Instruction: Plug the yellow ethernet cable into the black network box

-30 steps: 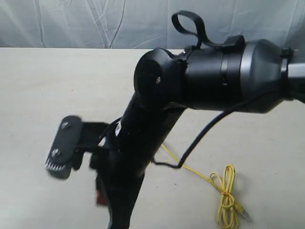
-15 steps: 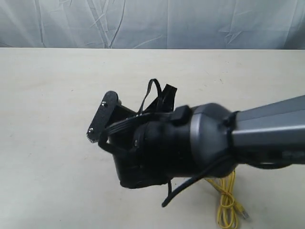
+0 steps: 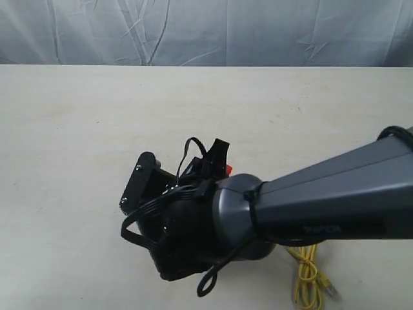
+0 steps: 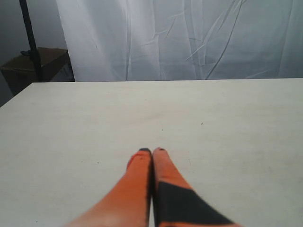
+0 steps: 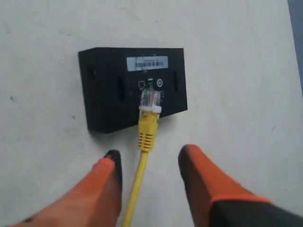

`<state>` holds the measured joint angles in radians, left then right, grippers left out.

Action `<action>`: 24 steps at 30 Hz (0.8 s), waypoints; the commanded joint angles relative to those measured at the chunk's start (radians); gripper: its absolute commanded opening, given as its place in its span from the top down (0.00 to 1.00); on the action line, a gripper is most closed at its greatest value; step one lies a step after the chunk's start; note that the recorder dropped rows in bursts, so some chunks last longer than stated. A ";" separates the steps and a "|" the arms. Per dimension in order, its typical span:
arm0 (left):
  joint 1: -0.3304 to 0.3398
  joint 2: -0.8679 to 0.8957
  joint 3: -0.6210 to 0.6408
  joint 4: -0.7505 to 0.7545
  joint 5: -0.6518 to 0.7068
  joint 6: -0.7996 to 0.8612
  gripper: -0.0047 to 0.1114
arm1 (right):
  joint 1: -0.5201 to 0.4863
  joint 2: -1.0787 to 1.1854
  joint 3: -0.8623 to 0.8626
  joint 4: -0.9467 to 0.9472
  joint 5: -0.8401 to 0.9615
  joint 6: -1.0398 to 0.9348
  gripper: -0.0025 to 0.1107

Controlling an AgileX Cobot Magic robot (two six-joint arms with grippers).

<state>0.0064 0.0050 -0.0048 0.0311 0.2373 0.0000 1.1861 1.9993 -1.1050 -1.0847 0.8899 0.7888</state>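
Right wrist view: cable (image 5: pixel 141 165) within end effector (image 5: pixel 151 153)

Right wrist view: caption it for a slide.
Open right gripper straddles the yellow cable, its clear plug over the black box.

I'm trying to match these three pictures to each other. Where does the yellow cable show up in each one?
Exterior view: the yellow ethernet cable lies bundled at the lower right, partly behind the right arm.
Left wrist view: not in it.
Right wrist view: at the centre, running between the open right gripper's fingers to the black network box.
Shared landmark: the pale table shows in all three.
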 commanded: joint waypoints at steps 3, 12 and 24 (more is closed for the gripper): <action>-0.010 -0.005 0.005 0.000 0.002 0.000 0.96 | 0.003 0.042 0.003 -0.029 0.018 0.060 0.57; -0.010 -0.005 0.005 0.000 0.002 0.000 0.96 | 0.003 0.108 0.003 -0.129 0.043 0.156 0.51; -0.010 -0.005 0.005 0.000 0.002 0.000 0.96 | 0.001 0.156 0.001 -0.225 0.090 0.228 0.85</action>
<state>0.0064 0.0050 -0.0048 0.0311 0.2373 0.0000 1.1868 2.1557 -1.1050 -1.2967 0.9469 1.0051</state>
